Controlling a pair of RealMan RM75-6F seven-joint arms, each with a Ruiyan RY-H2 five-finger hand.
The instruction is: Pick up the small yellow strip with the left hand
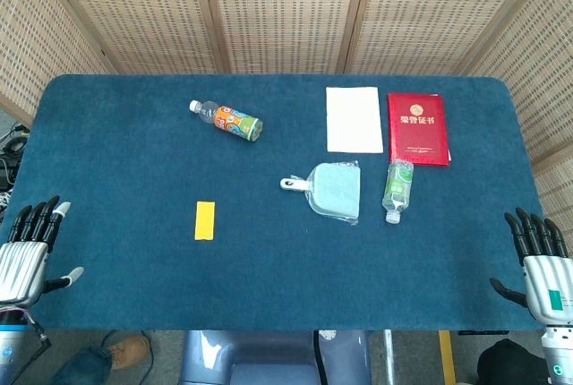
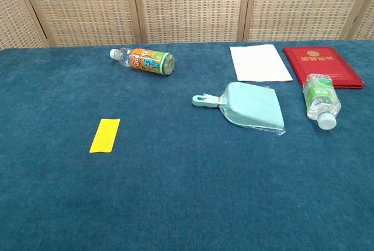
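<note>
The small yellow strip [image 1: 206, 220] [image 2: 104, 135] lies flat on the blue table, left of centre. My left hand [image 1: 27, 246] hovers at the table's near left corner, fingers spread and empty, well to the left of the strip. At the near right corner my right hand [image 1: 540, 260] is also spread with nothing in it. Neither hand shows in the chest view.
An orange-labelled bottle [image 1: 229, 121] lies at the back left. A pale green dustpan [image 1: 333, 190] sits mid-table, with a green-labelled bottle [image 1: 397, 189] to its right. White paper [image 1: 354, 119] and a red booklet [image 1: 417, 128] lie at the back right. Wicker screens stand behind.
</note>
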